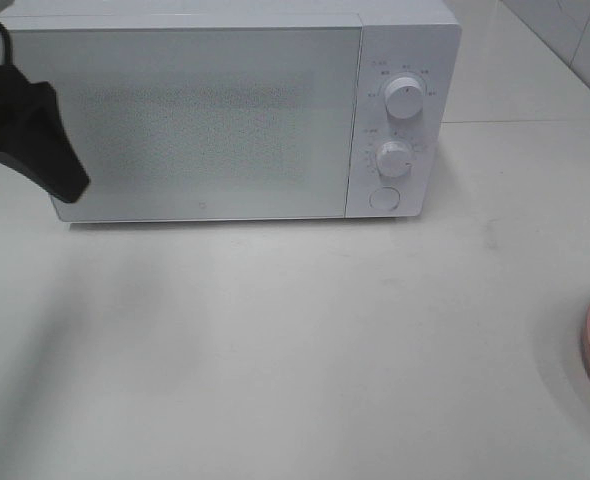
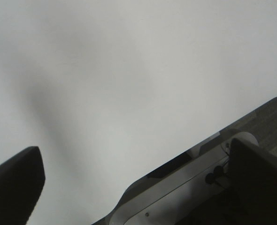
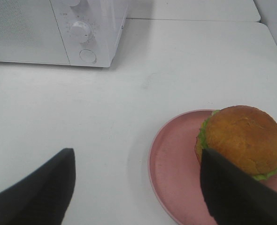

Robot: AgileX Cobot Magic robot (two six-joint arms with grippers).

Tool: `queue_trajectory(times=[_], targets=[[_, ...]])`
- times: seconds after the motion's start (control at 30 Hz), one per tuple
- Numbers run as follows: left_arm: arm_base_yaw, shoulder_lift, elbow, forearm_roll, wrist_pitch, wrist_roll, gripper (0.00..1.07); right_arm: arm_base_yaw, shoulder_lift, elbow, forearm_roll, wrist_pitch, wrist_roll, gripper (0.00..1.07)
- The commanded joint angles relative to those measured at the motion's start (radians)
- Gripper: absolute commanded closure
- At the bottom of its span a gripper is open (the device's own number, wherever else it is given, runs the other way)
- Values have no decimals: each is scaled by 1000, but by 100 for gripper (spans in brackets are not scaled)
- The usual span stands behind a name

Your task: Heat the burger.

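Right wrist view, glossy domed burger [image 3: 244, 140] on round pink plate [image 3: 171, 164], right gripper [image 3: 136, 187] spread (empty), left gripper [image 2: 138, 183] released.

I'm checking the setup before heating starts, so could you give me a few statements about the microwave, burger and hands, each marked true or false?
1. The microwave door is shut. True.
2. The burger sits on a pink plate. True.
3. The burger is inside the microwave. False: it is on the plate, out on the table.
4. The right hand grips the burger. False: it is open, with nothing between its fingers.
5. The microwave has two knobs above a round button. True.
6. The left hand is shut on the plate. False: it is open over bare table.
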Motion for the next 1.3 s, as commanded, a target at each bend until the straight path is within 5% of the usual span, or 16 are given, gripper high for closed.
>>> queue_trajectory(times=[0.03, 0.37, 0.53, 0.7, 1.17, 1.3], targets=[[90, -82, -4, 54, 67, -29, 7, -6, -30, 3, 4, -6, -8, 35], [227, -281, -1, 117, 117, -95, 7, -6, -30, 3, 4, -6, -8, 35], [229, -419, 101, 202, 100, -140, 7, -6, -30, 3, 4, -6, -8, 35], [229, -624, 337, 309, 29, -212, 7, -6, -30, 3, 4, -6, -8, 35], [229, -1044, 669, 304, -107, -198, 7, -6, -30, 3, 4, -6, -8, 35], [229, -1121, 679, 306, -113, -204, 7, -6, -30, 3, 4, -6, -8, 35]])
